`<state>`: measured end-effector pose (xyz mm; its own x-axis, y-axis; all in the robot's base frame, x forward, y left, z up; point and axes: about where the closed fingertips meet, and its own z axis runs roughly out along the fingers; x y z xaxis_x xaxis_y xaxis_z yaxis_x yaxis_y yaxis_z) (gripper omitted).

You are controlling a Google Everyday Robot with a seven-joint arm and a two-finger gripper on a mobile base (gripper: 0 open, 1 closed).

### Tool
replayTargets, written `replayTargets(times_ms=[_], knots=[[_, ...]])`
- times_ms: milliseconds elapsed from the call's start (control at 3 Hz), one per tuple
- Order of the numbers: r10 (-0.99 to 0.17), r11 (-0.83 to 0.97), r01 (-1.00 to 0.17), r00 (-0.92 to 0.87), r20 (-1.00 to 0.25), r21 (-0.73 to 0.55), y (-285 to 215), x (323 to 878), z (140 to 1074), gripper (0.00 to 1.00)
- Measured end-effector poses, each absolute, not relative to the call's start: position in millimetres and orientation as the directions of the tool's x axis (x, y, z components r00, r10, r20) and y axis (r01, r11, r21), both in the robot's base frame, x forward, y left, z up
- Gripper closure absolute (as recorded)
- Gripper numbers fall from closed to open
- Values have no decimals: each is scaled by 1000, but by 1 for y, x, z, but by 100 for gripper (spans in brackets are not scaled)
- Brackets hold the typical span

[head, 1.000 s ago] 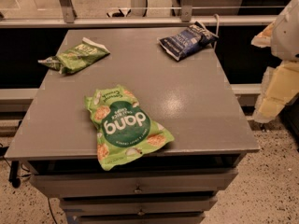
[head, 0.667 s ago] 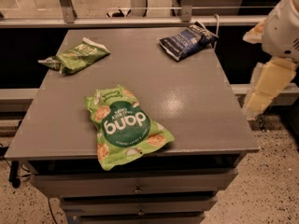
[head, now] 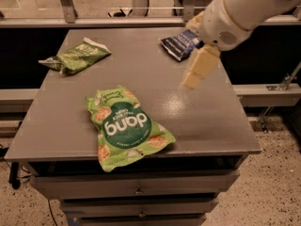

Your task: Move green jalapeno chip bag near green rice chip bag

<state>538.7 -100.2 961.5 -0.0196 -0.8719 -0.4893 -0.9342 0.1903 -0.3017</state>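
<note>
The green jalapeno chip bag (head: 77, 55), small, wrinkly and olive-green, lies at the far left of the grey table (head: 207, 121). The green rice chip bag (head: 126, 126), large, lime-green and marked "dang", lies flat near the front edge, partly hanging over it. My gripper (head: 193, 80) hangs from the white arm (head: 240, 11) that comes in from the upper right. It sits above the right half of the table, far to the right of both green bags and holding nothing that I can see.
A dark blue chip bag (head: 181, 44) lies at the far right of the table, partly behind my arm. Drawers (head: 136, 189) sit under the tabletop. A rail and glass partition (head: 117, 20) run behind the table.
My arm has swung in from the right edge of the view to over the right half of the table, and it now covers part of the blue bag. The bags have not moved.
</note>
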Motion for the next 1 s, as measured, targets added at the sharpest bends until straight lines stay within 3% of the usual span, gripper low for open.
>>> replayTargets(times_ms=[333, 1000], knots=[[-784, 185, -932, 52, -618, -313, -32, 584, 960, 0], [-738, 221, -921, 57, -672, -321, -13, 598, 959, 0]])
